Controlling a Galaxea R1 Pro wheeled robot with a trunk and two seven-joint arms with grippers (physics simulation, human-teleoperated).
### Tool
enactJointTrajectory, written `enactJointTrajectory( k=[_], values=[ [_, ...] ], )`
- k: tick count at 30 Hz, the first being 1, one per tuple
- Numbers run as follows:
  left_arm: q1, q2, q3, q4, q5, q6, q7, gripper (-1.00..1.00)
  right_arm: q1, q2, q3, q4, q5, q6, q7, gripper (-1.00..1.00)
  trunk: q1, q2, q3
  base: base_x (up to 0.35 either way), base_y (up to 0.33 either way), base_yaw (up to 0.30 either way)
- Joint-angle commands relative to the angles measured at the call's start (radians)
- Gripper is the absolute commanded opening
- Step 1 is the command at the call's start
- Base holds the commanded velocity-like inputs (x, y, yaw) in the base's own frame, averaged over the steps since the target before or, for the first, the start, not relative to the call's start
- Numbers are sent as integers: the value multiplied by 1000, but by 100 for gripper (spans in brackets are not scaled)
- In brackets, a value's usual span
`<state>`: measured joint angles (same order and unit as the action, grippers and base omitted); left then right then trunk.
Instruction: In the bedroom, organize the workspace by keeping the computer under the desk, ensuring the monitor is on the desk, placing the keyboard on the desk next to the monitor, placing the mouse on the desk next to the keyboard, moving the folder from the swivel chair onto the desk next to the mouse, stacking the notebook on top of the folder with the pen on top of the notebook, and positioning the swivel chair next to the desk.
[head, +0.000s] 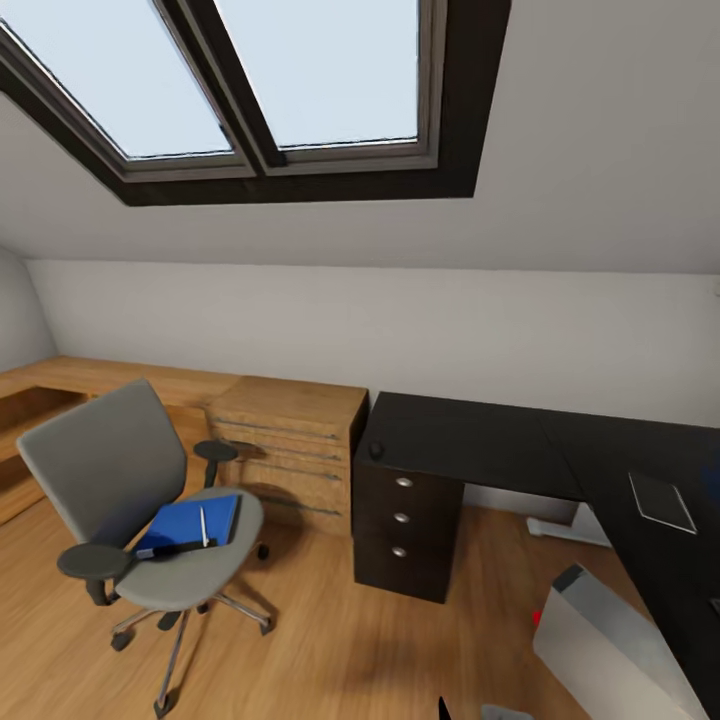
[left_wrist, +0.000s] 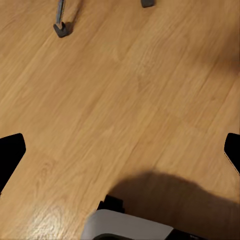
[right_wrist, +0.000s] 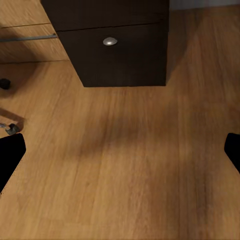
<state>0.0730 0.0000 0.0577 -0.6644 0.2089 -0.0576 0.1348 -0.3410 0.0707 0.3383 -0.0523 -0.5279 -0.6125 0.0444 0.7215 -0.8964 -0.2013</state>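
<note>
- Surveying the bedroom from the head view: the swivel chair (head: 140, 500) stands at about 8 o'clock in the picture, well apart from the black table (head: 470, 440) at 3 to 4 o'clock.
- On the chair seat lies a flat blue folder (head: 190, 524), with a thin white pen (head: 203, 526) on top of it. Whether a separate notebook sits within that blue stack cannot be told.
- A dark narrow item lies along the folder's front edge; identity unclear.
- Handling judgement: the folder looks light, thin and fairly stiff, best pinched at an overhanging edge. The pen is small, likely to roll, so it should be taken across its middle.
- The computer (head: 610, 640) stands tilted on the floor at 5 o'clock, beside the table; it looks heavy and rigid.
- A small round dark object (head: 376, 450) rests on the table corner, possibly the mouse.
- Left fingers (left_wrist: 12, 155) and right fingers (right_wrist: 12, 157) both spread wide, empty, over bare wood floor (left_wrist: 125, 100).
</note>
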Motion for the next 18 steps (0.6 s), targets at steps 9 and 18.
enactJointTrajectory(
  k=[9,18],
  values=[
    [0,-1,-1,-1,10,-2,2,100,-1,0,5,2,-11,-4,5,100,-34,62,27,331,60,0],
    [-1,-2,-2,4,10,-2,2,100,-1,1,5,2,-11,-3,5,100,-68,125,55,331,3,0]
  ],
)
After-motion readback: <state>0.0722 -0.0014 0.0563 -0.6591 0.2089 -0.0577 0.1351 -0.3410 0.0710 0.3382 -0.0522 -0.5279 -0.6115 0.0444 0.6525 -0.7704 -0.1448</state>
